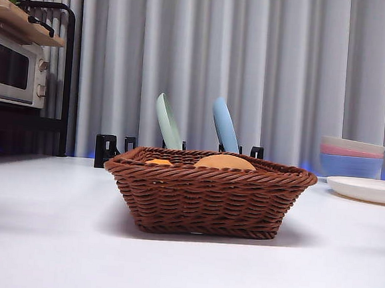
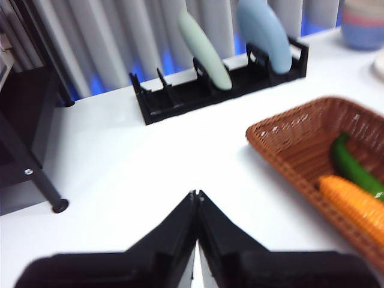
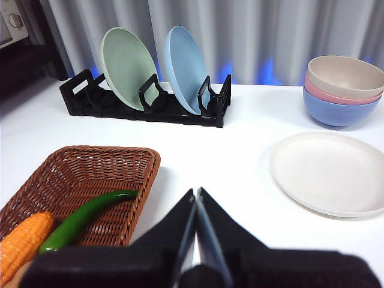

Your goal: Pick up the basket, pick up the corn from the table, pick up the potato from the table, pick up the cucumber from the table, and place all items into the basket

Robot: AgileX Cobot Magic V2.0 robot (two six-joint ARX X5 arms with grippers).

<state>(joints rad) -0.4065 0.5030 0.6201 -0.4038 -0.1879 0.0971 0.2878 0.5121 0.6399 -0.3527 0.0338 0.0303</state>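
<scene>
The brown wicker basket (image 1: 208, 202) stands on the white table (image 1: 38, 238) in the middle of the front view. The tan potato (image 1: 225, 162) and the orange corn (image 1: 158, 162) just show above its rim. In the right wrist view the basket (image 3: 90, 168) holds the green cucumber (image 3: 84, 219) and the corn (image 3: 21, 243). The left wrist view shows the basket (image 2: 300, 144), cucumber (image 2: 354, 168) and corn (image 2: 354, 204) too. My left gripper (image 2: 197, 198) is shut and empty, above the table beside the basket. My right gripper (image 3: 195, 195) is shut and empty, beside the basket's other side.
A black plate rack (image 3: 144, 105) with a green plate (image 3: 127, 60) and a blue plate (image 3: 186, 63) stands behind the basket. Stacked bowls (image 3: 342, 90) and a white plate (image 3: 330, 174) are at the right. A microwave (image 1: 14, 73) on a black shelf is at the far left.
</scene>
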